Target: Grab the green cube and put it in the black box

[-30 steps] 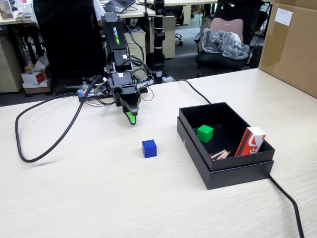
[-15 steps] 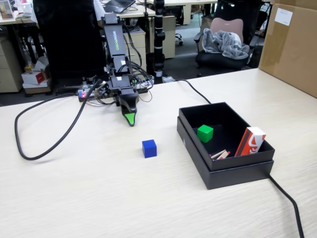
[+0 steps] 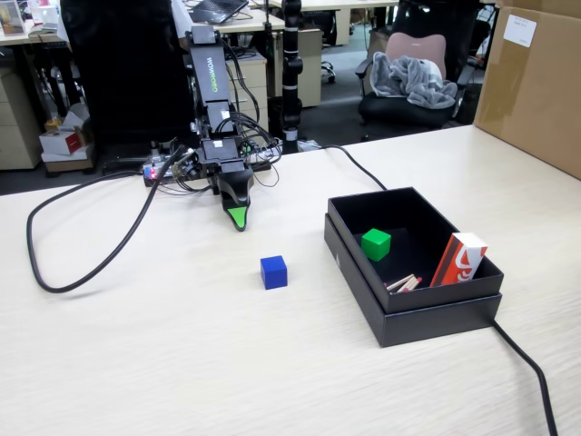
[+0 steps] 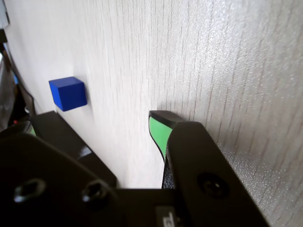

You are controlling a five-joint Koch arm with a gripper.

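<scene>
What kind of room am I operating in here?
Most likely an open office: an office chair draped with a grey blanket, desks with a laptop behind, and a brown carton on the pale wooden table.

It was an office: behind the table (image 3: 136, 345) stood desks with drawer units (image 3: 250, 77), a laptop (image 3: 216, 9), and a swivel chair (image 3: 410, 91) draped with a grey blanket (image 3: 413, 77).
</scene>
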